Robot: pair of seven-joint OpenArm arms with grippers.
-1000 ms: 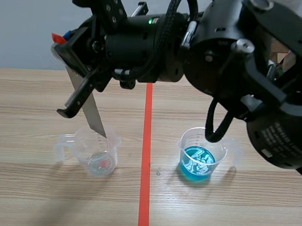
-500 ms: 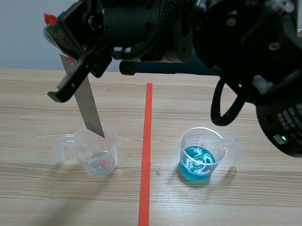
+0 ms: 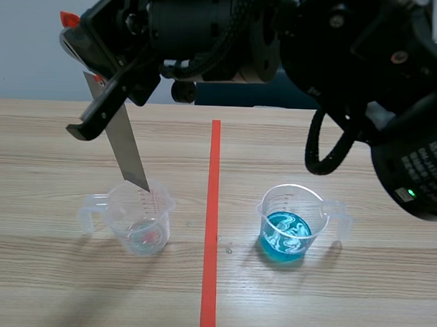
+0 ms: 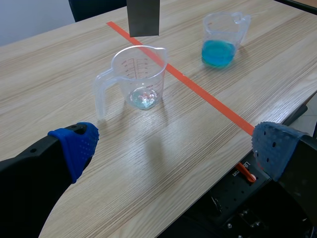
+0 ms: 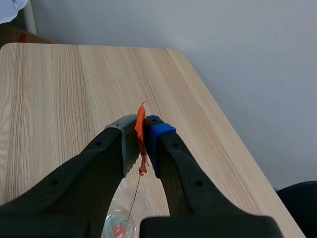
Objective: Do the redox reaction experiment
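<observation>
My left gripper (image 4: pixel 173 148) hangs spread wide, empty. Ahead, the clear cup (image 4: pixel 141 74) sits under the metal strip (image 3: pixel 125 149), pinched in my right gripper (image 5: pixel 141 136), tip at the rim. I'd keep it off the wall, since that light cup would likely tip. The blue cup (image 3: pixel 288 223) stands past the tape line (image 3: pixel 213 206).

The grey metal strip (image 3: pixel 125 149), orange tape at its top, hung tilted, pinched in the right gripper (image 5: pixel 140 130). Its tip was just over the clear cup (image 3: pixel 139 222) below, which had a red bit at the bottom. The blue-liquid cup (image 3: pixel 292 227) stood upright, well apart from that gripper.
</observation>
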